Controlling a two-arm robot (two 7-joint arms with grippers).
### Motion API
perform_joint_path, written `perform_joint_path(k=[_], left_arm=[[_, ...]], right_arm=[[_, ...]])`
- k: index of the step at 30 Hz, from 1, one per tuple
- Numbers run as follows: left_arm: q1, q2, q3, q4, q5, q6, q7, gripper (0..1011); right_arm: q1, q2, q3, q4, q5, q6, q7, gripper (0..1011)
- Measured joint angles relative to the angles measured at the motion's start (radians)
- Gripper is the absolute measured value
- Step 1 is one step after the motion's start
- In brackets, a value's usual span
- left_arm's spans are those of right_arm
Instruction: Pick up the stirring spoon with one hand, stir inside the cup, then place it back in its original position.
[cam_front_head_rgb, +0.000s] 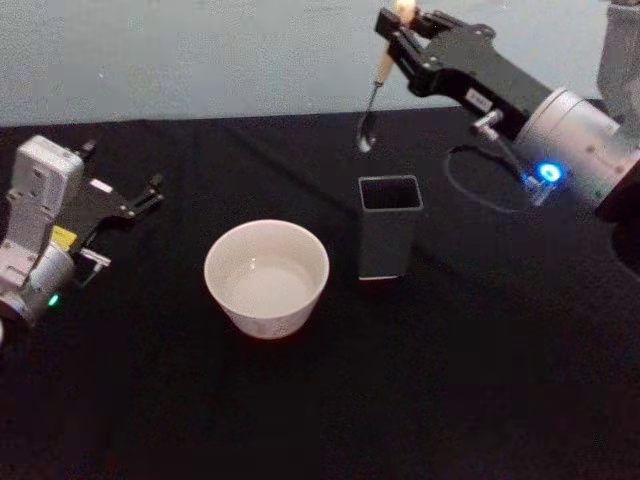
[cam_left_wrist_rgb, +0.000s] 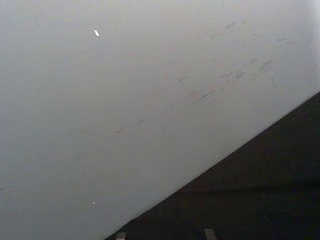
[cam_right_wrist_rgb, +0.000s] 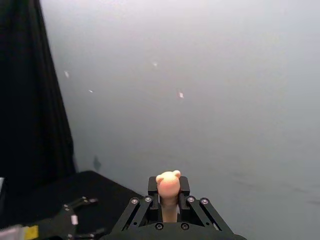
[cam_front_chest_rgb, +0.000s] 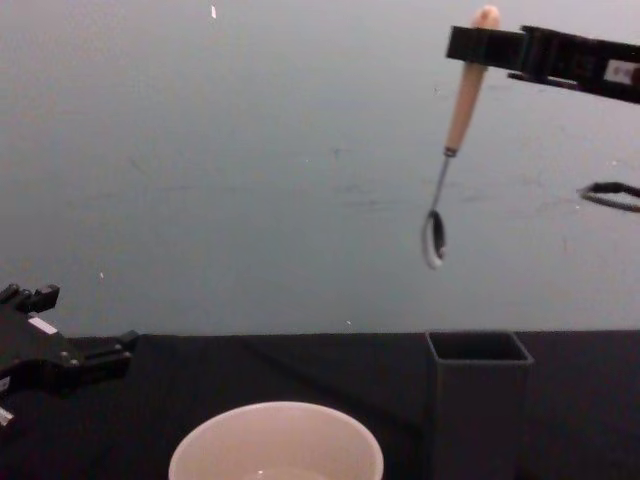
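On the black table (cam_front_head_rgb: 470, 400) in the head view, a wide pale cup (cam_front_head_rgb: 262, 322) sits near the left side of a dark square holder (cam_front_head_rgb: 388, 245). High over the holder, the right gripper (cam_front_head_rgb: 403, 25) is pinched tight on the beige handle of the stirring spoon (cam_front_head_rgb: 378, 85). The spoon hangs in the air with its shiny metal bowl pointing down. There is a small white label (cam_front_head_rgb: 478, 98) on that gripper and a yellow sticker (cam_front_head_rgb: 62, 236) on the left arm, but the writing is too small to read. The left gripper (cam_front_head_rgb: 122, 168) rests low at the left side of the table, fingers spread apart, holding nothing. From the left wrist I see a grey wall (cam_left_wrist_rgb: 150, 100) and the table's edge. From the right wrist, the spoon's tip looks like a tiny bear head poking up between the black fingers (cam_right_wrist_rgb: 151, 186). From the chest, the spoon tilts a little, its thin shaft and bowl up above the holder's open top, well apart from the cup.
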Motion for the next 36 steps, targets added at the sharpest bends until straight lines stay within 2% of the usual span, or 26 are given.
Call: perform_joint_path(k=[5,12,16,29,36], left_arm=[[0.0,0.0,0.0,0.0,0.0,0.0,0.0,1001],[0.0,0.0,0.0,0.0,0.0,0.0,0.0,1001],[0.0,0.0,0.0,0.0,0.0,0.0,0.0,1001],[0.0,0.0,0.0,0.0,0.0,0.0,0.0,1001],[0.0,0.0,0.0,0.0,0.0,0.0,0.0,1001]], right_arm=[[-0.009,-0.015,-0.041,0.01,-0.003,-0.057,0.034,216],[-0.037,-0.037,-0.097,0.047,-0.034,-0.158,0.09,216],[-0.053,-0.046,-0.114,0.07,-0.038,-0.194,0.119,216],[-0.094,-0.061,-0.154,0.151,-0.027,-0.239,0.186,216],[-0.107,-0.08,-0.169,0.197,-0.042,-0.282,0.2,216]])
